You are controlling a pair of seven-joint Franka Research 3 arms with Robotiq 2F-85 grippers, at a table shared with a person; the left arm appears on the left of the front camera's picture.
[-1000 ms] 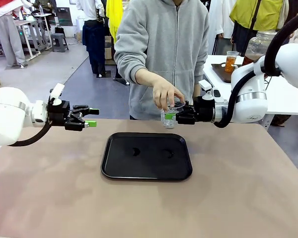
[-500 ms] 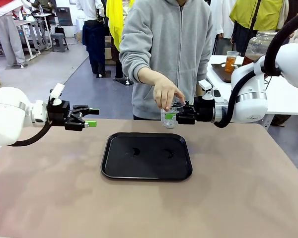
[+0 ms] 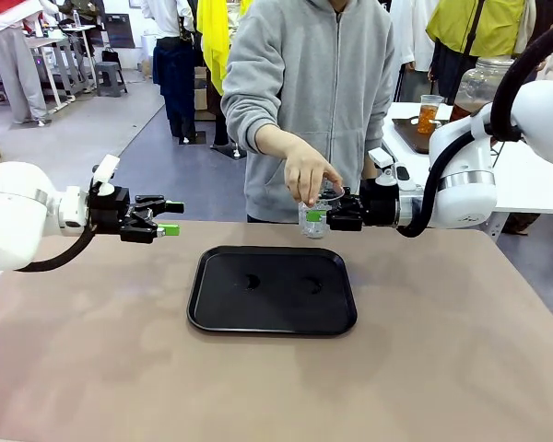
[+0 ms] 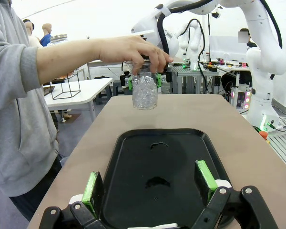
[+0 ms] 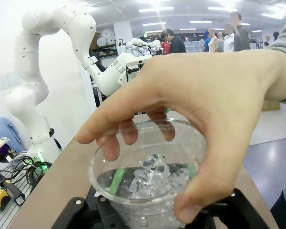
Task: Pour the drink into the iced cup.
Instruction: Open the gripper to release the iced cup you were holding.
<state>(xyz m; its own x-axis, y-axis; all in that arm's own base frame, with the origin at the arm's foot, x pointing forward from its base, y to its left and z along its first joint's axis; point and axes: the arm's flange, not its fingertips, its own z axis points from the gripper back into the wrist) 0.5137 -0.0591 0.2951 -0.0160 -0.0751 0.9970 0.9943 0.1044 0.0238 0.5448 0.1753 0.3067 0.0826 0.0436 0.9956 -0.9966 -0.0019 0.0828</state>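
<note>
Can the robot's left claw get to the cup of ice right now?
Probably not easily. The cup of ice is already shut in the right claw, and the person's hand covers its rim. The open left claw hangs apart from it, beyond the black tray.

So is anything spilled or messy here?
Nothing spilled. The cup of ice is upright above the table, held by the right end effector and the person's hand. The tray lies flat, with two small marks.
</note>
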